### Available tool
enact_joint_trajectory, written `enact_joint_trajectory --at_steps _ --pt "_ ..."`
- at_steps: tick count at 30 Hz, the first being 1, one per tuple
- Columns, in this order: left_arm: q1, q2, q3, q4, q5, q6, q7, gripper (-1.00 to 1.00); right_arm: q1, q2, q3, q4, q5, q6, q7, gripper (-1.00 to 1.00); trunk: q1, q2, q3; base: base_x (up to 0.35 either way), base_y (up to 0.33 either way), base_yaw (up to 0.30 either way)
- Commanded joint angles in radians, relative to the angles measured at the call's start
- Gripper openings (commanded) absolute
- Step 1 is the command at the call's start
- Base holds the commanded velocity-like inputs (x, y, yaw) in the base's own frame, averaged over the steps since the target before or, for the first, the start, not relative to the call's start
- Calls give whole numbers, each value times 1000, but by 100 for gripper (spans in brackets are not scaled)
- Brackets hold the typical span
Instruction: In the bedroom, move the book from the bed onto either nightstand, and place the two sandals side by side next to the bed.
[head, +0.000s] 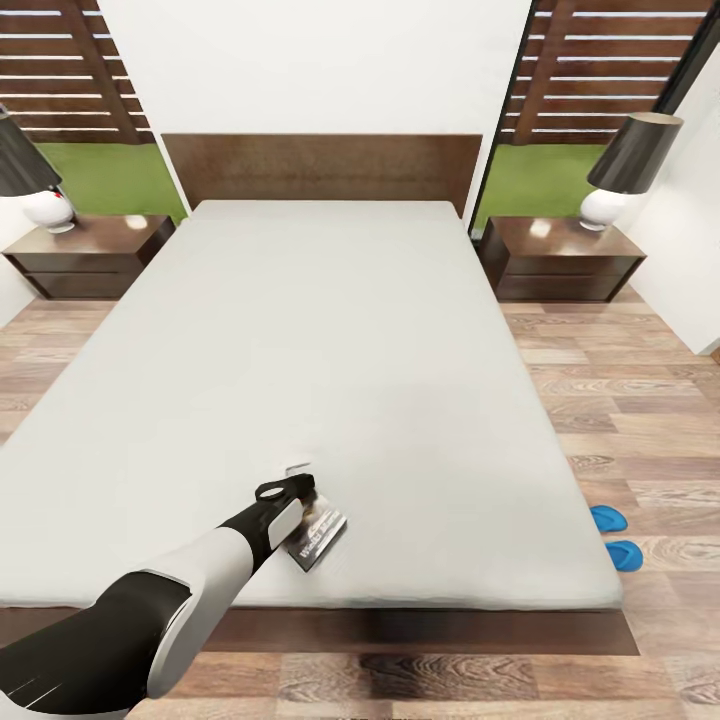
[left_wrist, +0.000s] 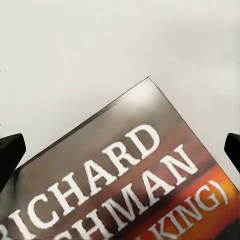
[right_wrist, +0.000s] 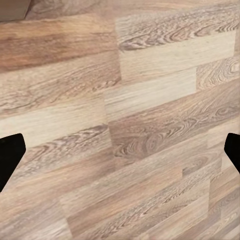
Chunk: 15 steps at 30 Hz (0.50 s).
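The dark book (head: 318, 540) with white lettering lies flat on the grey bed (head: 340, 340), close to its foot edge. My left gripper (head: 301, 482) hovers just over the book's far end. In the left wrist view the book (left_wrist: 135, 180) is very near, and the left gripper (left_wrist: 120, 152) is open, its black fingertips (left_wrist: 10, 152) wide apart on either side of the cover. Two blue sandals (head: 607, 518) (head: 623, 555) lie on the floor by the bed's right side, near the foot. The right gripper (right_wrist: 120, 152) is open above bare wood floor.
A dark nightstand (head: 88, 255) with a lamp (head: 30, 170) stands left of the headboard (head: 320, 168), and another nightstand (head: 560, 262) with a lamp (head: 628, 165) stands right. Wood-plank floor (head: 620, 400) runs along both sides of the bed. A white wall closes the far right.
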Motion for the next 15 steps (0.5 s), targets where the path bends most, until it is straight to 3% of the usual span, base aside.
enact_joint_trajectory --at_steps 1,15 --pt "-1 0 -9 0 10 -2 4 100 -1 0 8 2 -11 -4 5 100 0 0 -1 -129 0 0" --pt "-1 0 -8 0 10 -3 4 100 -1 0 8 2 -11 -4 5 100 0 0 -1 -38 0 0"
